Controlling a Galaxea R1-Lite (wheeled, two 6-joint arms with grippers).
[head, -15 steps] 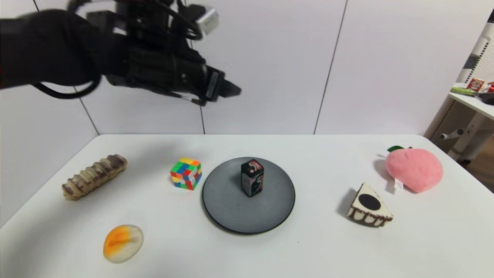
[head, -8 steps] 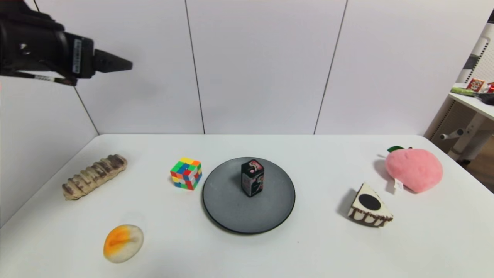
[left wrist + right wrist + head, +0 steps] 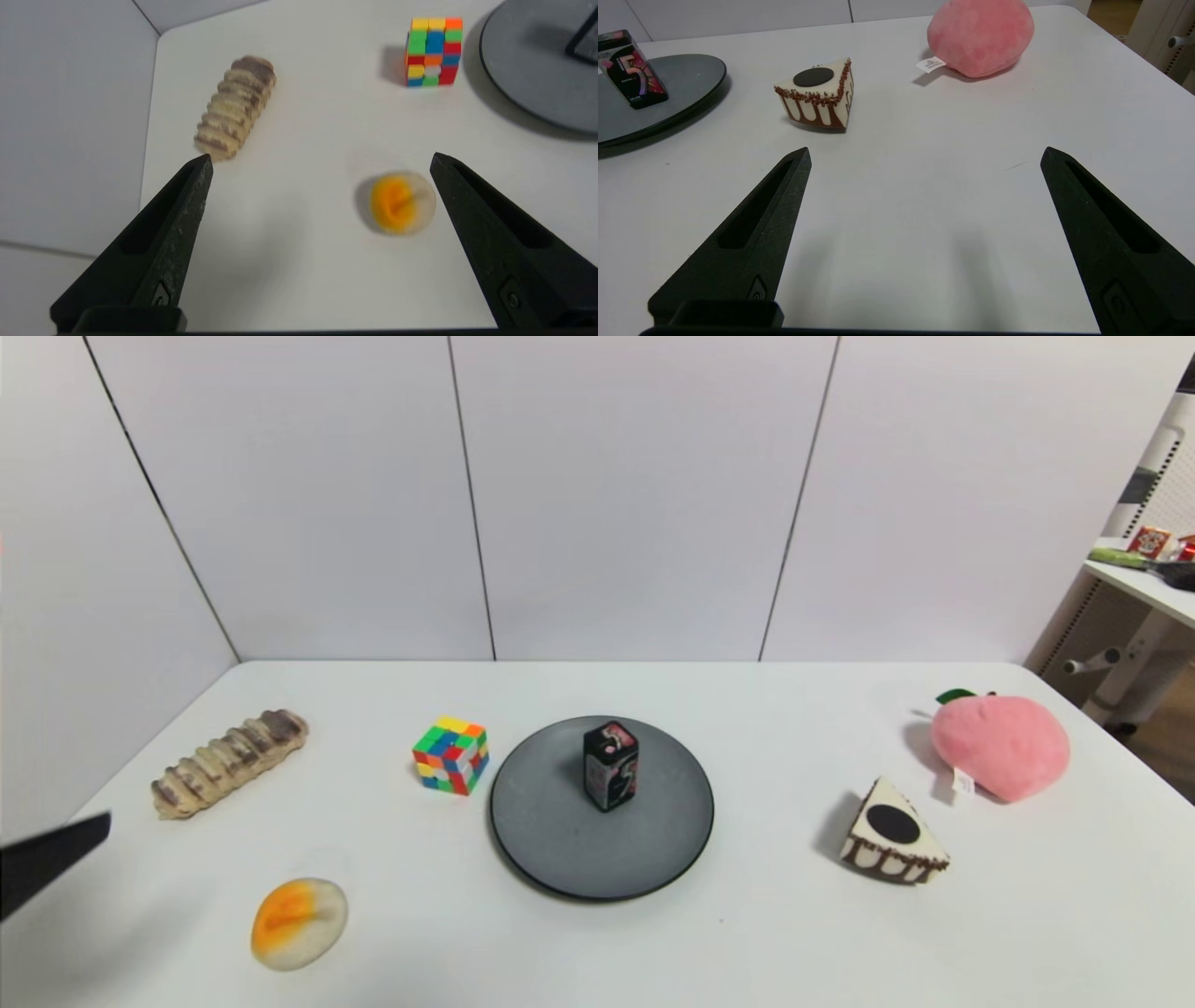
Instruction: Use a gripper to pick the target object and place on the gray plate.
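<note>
Two grippers: both empty, jaws wide apart
Box (image 3: pixel 611 767): stands upright on the plate (image 3: pixel 560 859), toward its far side, in the middle of the table
Left gripper (image 3: pixel 320 161): well up over the near left corner, above the egg (image 3: pixel 402 203)
Right gripper (image 3: pixel 924 156): low over the near right part, well apart from the cake (image 3: pixel 817 99)
Risk: the box is narrow and tall, so a bump on the plate could tip it
Risk 2: the left gripper, if it sweeps low, could push the egg or the bread (image 3: pixel 236 107)

— How is the light?
— Bright, even, from overhead; the cake slice (image 3: pixel 893 833) and plush peach (image 3: pixel 1002 745) cast soft shadows leftward on the worktop (image 3: pixel 747 933).
— Any blur?
— The bread roll (image 3: pixel 236 107) and egg smear in the left wrist view.
</note>
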